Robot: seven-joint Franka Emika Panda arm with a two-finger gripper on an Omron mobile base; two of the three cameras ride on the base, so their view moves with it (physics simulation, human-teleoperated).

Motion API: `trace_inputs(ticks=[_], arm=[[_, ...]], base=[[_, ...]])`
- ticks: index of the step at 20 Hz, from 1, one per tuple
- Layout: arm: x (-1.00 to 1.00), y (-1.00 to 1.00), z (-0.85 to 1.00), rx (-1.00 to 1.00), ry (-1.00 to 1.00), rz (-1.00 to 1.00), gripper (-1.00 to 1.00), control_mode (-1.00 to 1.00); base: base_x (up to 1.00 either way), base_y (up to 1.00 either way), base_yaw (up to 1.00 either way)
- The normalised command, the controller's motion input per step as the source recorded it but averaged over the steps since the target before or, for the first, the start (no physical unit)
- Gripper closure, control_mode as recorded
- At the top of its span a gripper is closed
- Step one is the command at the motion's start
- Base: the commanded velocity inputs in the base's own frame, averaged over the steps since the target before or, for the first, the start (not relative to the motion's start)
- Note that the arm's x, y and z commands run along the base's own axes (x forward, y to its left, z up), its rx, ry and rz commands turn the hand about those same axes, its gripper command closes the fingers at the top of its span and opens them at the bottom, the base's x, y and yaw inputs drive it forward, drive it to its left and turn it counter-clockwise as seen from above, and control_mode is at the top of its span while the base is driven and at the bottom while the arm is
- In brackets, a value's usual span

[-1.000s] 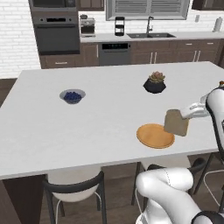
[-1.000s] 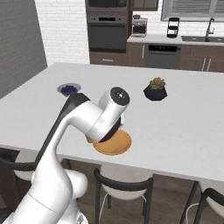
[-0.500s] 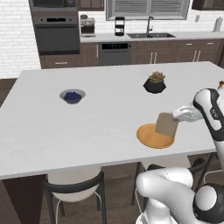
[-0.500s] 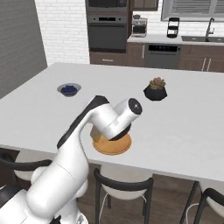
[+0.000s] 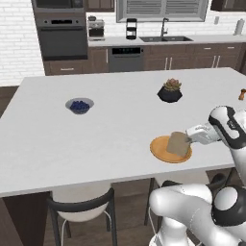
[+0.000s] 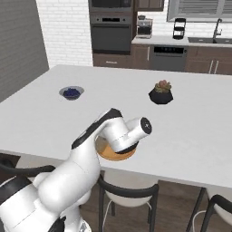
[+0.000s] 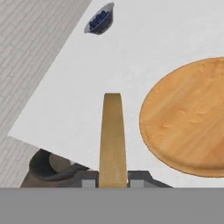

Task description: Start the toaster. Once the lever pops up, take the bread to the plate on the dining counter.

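1 white dining counter (image 5: 110, 129) in a brick-walled kitchen, tool (image 7: 112, 183) clenched on bread (image 5: 178, 143) above orange plate (image 5: 161, 150)

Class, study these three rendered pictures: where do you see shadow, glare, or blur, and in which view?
Left base view: soft, even light, no glare on the dining counter. Right base view: the arm hides part of the plate. Hand view: the bread looms large and slightly soft, the plate sharp.
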Motion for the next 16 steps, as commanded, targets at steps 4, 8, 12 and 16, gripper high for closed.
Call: trace_inputs(ticks=[4, 8, 12, 16], arm=[[0.51, 0.0, -0.41, 0.03, 0.0, -0.04, 1.0, -1.0], [0.38, -0.05, -0.45, 0.01, 0.0, -0.04, 1.0, -1.0], [0.35, -0.19, -0.34, 0.0, 0.0, -0.03, 1.0, -1.0], [0.31, -0.29, -0.28, 0.0, 0.0, -0.02, 1.0, -1.0]], base=[[0.0, 0.0, 0.0], [0.0, 0.0, 0.0], [0.0, 0.0, 0.0], [0.0, 0.0, 0.0]])
